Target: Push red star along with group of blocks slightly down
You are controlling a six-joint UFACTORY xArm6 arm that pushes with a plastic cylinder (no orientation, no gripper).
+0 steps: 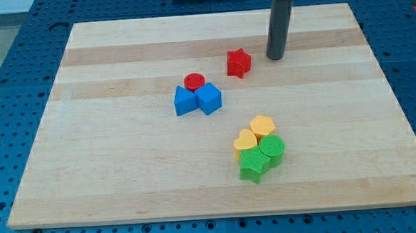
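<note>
A red star [239,63] lies on the wooden board [125,178] a little above the middle. My tip [275,56] stands just to the star's right, a small gap away, at about the same height in the view. Down-left of the star sits a cluster: a red cylinder [194,81] with two blue blocks touching below it, a blue one on the left [185,101] and a blue cube-like one on the right [209,98].
Lower, right of the middle, a second cluster: a yellow block [263,126], a yellow heart [246,141], a green cylinder [272,148] and a green star [253,163], all touching. Blue perforated table surrounds the board.
</note>
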